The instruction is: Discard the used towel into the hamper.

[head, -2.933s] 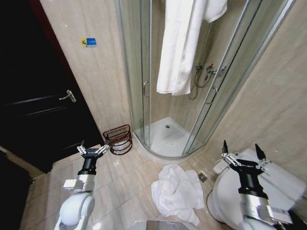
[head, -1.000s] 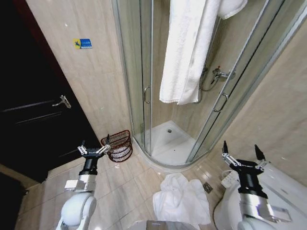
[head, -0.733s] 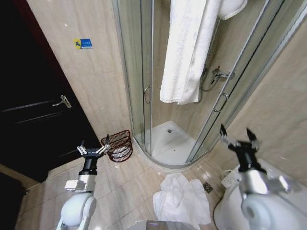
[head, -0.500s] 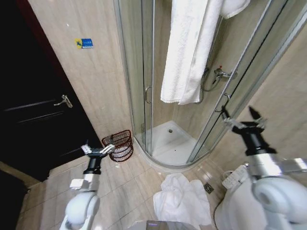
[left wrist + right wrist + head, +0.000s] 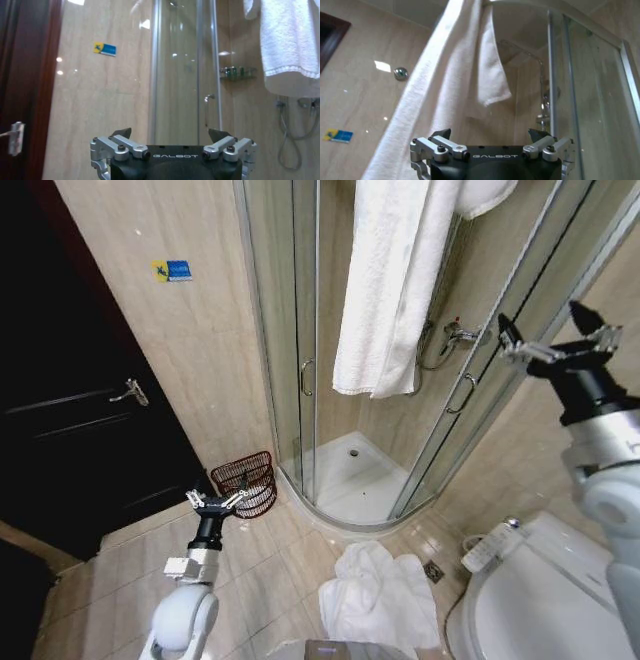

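One long white towel (image 5: pixel 390 280) hangs over the top of the shower enclosure; it also shows as a hanging towel (image 5: pixel 445 86) close ahead in the right wrist view. A second white towel (image 5: pixel 380 595) lies crumpled on the floor tiles before the shower tray. The hamper (image 5: pixel 245 483), a small red-brown wire basket, stands on the floor against the wall left of the shower. My left gripper (image 5: pixel 214 502) is open, low, just in front of the hamper. My right gripper (image 5: pixel 558 340) is open and raised high at the right, beside the glass door, holding nothing.
A curved glass shower enclosure (image 5: pixel 300 360) fills the middle. A white toilet (image 5: pixel 540 600) sits at the lower right, with a floor drain (image 5: pixel 432 568) beside it. A dark door (image 5: pixel 80 430) with a metal handle is on the left.
My right arm has risen from above the toilet to high beside the shower glass. The left gripper has shifted a little right, toward the hamper. Both towels and the hamper are unmoved.
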{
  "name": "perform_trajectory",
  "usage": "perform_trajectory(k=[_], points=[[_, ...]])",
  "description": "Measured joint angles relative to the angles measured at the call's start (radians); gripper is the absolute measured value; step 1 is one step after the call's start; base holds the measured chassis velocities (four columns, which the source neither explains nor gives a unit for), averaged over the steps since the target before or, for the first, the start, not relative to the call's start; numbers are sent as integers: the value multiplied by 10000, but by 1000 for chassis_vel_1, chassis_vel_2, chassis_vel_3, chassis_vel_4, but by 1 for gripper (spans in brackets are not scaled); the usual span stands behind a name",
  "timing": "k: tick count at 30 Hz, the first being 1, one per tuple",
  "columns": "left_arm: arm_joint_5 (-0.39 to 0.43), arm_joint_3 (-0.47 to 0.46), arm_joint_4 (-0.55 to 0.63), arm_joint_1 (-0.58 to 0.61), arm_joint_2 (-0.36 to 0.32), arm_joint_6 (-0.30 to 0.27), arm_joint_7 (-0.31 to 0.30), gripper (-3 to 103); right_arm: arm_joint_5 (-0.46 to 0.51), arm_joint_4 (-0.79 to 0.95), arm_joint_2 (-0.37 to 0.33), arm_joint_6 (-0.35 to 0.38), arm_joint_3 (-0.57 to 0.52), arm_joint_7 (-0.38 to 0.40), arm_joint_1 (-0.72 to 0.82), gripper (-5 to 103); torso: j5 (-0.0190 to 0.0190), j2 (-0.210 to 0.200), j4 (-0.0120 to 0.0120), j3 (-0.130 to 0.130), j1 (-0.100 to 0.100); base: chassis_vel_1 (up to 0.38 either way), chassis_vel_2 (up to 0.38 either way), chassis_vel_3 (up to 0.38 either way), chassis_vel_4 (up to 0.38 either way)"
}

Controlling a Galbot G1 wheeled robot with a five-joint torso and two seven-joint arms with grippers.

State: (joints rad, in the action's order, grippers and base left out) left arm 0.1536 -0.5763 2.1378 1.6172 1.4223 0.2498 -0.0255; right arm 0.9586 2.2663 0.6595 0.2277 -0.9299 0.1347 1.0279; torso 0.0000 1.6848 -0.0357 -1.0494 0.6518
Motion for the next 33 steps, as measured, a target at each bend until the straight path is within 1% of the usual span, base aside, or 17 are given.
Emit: perform_trajectory(k=[2, 3, 5, 9, 11, 15, 17, 20, 21, 23, 25, 26, 27, 28, 31, 32, 33], points=[[-134, 222, 1, -265, -5, -235, -79, 100, 151, -242, -307, -81, -87, -8, 78, 100, 3, 0, 4, 0, 0, 0, 0, 0, 0], [-134, 222, 1, -265, -5, -235, -79, 100, 151, -242, -307, -81, -87, -8, 78, 100, 3, 0, 4, 0, 0, 0, 0, 0, 0], [-365, 616, 201, -657, -2, -541, -246, 100, 290, -355, -722, -137, -85, 63, 147, 100, 3, 0, 6, 0, 0, 0, 0, 0, 0], [-551, 810, 670, -542, 94, -717, -284, 100, 352, -332, -1130, -87, 66, 111, -129, 100, 1, 0, 2, 1, 0, 0, 0, 0, 0], [-613, 811, 741, -457, 121, -697, -284, 100, 355, -340, -1190, -50, 131, 111, -270, 100, 1, 0, -1, 1, 0, 0, 0, 0, 0], [-1040, 782, 810, -77, 309, -352, -239, 100, 418, -726, -1483, 143, 353, -80, -993, 100, 0, 1, -4, 1, -2, 0, 0, 0, 0], [-1105, 805, 766, -20, 389, -259, -210, 100, 413, -895, -1593, 167, 352, -185, -1143, 100, 1, 1, -3, 2, -2, 0, 0, 0, 0], [-1277, 1007, 516, -20, 507, -93, -185, 100, 531, -1372, -2000, 170, 339, -366, -1546, 100, -1, 2, 1, 1, -2, 0, 0, 0, 0], [-1277, 1007, 516, -20, 507, -93, -185, 100, 531, -1372, -2000, 170, 339, -366, -1546, 100, -1, 2, 1, 1, -2, 0, 0, 0, 0], [-1425, 1138, 365, -92, 567, -55, -143, 100, 1130, -1448, -2311, 170, 405, -400, -1913, 100, 1, 1, 4, 1, -2, 0, 0, 0, 0], [-1444, 1169, 346, -113, 571, -61, -138, 100, 1314, -1443, -2376, 177, 477, -392, -2058, 100, 1, 1, 3, 1, -2, 0, 0, 0, 0], [-1496, 1217, 319, -172, 580, -99, -128, 100, 1653, -1449, -2512, 227, 741, -387, -2517, 100, -1, 1, 3, 2, -2, 0, 0, 0, 0], [-1517, 1224, 310, -207, 596, -116, -127, 100, 1737, -1513, -2561, 261, 1009, -418, -2862, 100, -2, 2, 3, 2, -2, 0, 0, 0, 0], [-1517, 1224, 310, -207, 596, -116, -127, 100, 1737, -1513, -2561, 261, 1009, -418, -2862, 100, -2, 2, 3, 2, -2, 0, 0, 0, 0], [-1559, 1183, 308, -202, 680, -134, -132, 100, 1679, -2015, -2554, 280, 2436, -495, -4262, 100, -2, 1, 0, 1, -2, 0, 0, 0, 0], [-1559, 1183, 308, -202, 680, -134, -132, 100, 1679, -2015, -2554, 280, 2436, -495, -4262, 100, -2, 1, 0, 1, -2, 0, 0, 0, 0], [-1567, 1152, 322, -159, 690, -134, -137, 100, 1610, -2205, -2480, 266, 2962, -495, -4762, 100, 0, 1, -2, 1, -1, 0, 0, 0, 0]])
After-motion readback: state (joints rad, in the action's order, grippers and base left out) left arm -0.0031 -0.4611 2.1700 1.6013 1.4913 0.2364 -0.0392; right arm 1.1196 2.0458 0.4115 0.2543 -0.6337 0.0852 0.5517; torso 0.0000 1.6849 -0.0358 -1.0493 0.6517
